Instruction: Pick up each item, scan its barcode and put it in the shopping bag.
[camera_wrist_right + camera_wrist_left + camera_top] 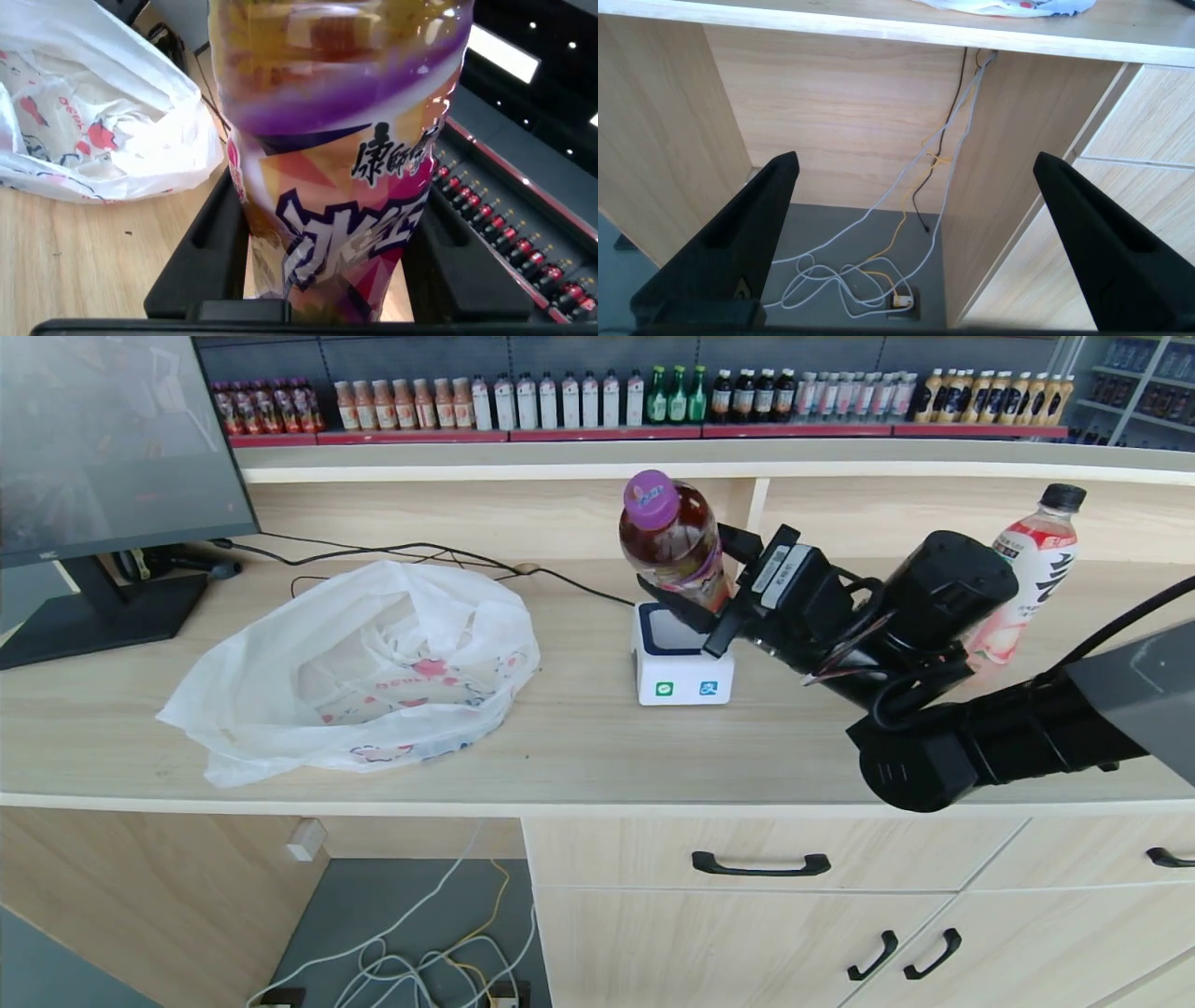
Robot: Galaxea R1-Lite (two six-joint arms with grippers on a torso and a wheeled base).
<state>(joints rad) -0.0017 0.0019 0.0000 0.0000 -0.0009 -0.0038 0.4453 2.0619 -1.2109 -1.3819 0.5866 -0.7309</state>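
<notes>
Bottle with the purple cap (670,537) is hanging just above the white scanner (683,658), near the middle of the counter (597,747). Its long axis is tilted, with the cap pointing toward eleven o'clock in the head view. The right gripper (702,581) is clamping the bottle around its lower labelled body, one finger on each side. The shopping bag (373,672) is lying slumped on the counter at about nine o'clock from the scanner, well apart from it. Judged from this layout, the coming move is calling for a carry toward nine o'clock, and the right arm, holding the item, is the nearer one. The left gripper (915,168) is hanging below the counter edge, fingers spread wide with nothing between them. A second bottle (1027,569) is standing at three o'clock from the scanner.
</notes>
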